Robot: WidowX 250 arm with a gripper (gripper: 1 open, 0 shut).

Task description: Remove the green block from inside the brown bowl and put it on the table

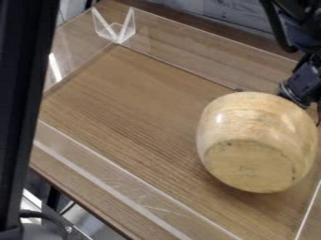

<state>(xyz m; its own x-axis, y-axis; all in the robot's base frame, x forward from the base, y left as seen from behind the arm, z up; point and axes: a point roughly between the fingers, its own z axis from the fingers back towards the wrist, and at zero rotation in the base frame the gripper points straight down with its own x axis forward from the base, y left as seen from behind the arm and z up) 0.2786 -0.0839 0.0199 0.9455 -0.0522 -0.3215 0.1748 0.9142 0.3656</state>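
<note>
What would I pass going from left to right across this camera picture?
dark post → clear plastic bracket by the far wall → bare stretch of the table → brown bowl, tipped with its underside toward the camera.

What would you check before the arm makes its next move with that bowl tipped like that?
1. Green block in sight: not ok; it shows nowhere in this view.
2. Brown bowl upright: not ok; it is tipped, its underside facing the camera.
3. Fingers closed: ok.
4. What the fingers grip: cannot tell; their tips are hidden behind the bowl.
5. Room on the table for the block: ok; bare wood lies left of the bowl.
</note>
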